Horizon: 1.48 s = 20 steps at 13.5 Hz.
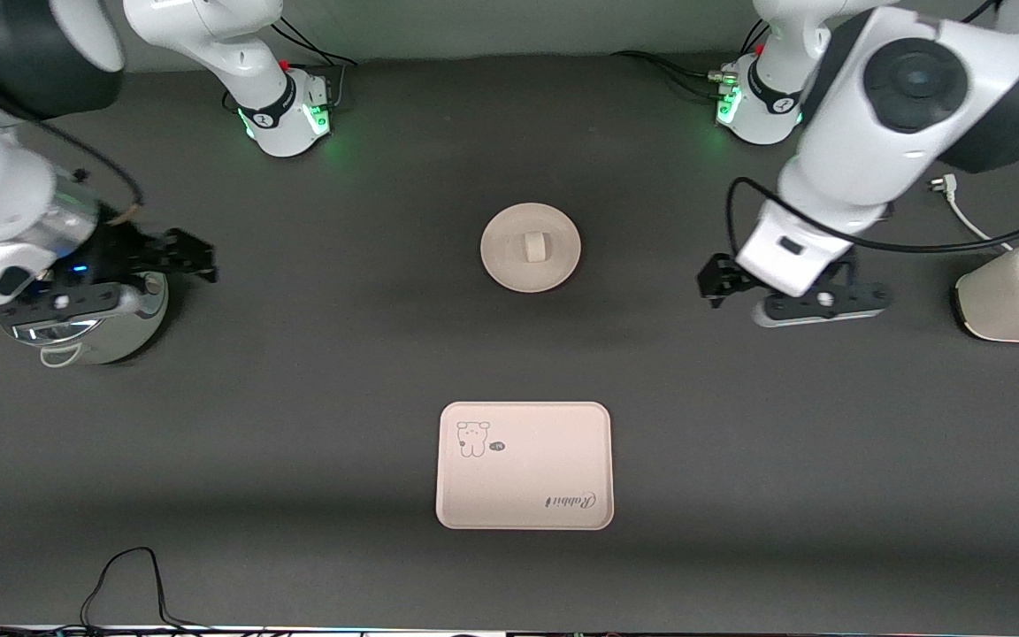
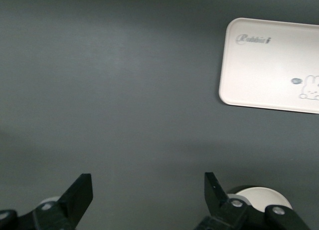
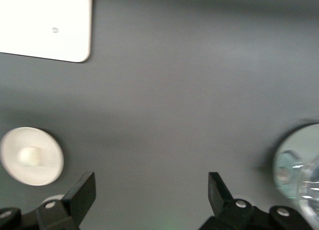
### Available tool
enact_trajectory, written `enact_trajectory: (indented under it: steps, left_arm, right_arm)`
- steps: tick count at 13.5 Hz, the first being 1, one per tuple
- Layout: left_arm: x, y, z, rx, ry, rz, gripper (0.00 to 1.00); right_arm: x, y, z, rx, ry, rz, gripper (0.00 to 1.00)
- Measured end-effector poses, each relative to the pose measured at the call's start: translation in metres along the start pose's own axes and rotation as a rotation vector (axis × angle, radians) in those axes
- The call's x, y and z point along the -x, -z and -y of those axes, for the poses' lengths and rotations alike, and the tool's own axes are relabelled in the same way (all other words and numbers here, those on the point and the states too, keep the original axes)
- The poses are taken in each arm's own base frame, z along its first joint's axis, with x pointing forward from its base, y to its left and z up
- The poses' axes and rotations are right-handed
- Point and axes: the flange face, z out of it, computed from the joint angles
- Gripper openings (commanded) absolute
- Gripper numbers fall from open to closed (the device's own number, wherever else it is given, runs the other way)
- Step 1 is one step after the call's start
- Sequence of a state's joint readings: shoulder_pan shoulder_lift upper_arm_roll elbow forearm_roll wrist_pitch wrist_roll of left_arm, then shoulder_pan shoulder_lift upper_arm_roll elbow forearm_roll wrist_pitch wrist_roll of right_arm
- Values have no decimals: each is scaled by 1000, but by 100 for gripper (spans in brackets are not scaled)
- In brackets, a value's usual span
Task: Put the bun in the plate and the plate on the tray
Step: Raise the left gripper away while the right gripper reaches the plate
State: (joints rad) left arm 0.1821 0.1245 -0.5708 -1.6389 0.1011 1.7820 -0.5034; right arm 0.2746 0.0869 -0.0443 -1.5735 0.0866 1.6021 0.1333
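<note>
Bun (image 1: 532,247) already sits in plate (image 1: 531,248), mid-table; tray (image 1: 524,465) nearer the camera, well apart; left gripper (image 1: 792,287) over bare table toward its end, jaws wide, empty; right gripper (image 1: 134,265) over a pale pot (image 1: 85,329), wide, empty. Next: pinch the plate rim, lift level so bun stays put.

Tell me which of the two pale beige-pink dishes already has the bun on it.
The round plate, which carries the bun. The rectangular tray, nearer the front camera, holds nothing.
</note>
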Motion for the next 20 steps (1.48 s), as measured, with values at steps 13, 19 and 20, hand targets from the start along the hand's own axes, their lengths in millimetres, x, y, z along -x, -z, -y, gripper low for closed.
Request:
enact_trajectory:
  steps: [13,19,20]
  left_arm:
    - [-12,70,177,1,-144,47,100]
    - [-6,75,160,-38,-184,45,100]
    - [-6,73,160,-39,-186,48,100]
  right_arm:
    - [133,-78,302,-72,-68,55,100]
    - [155,-100,277,-161,-16,38,100]
    - [155,-113,273,-165,-23,28,100]
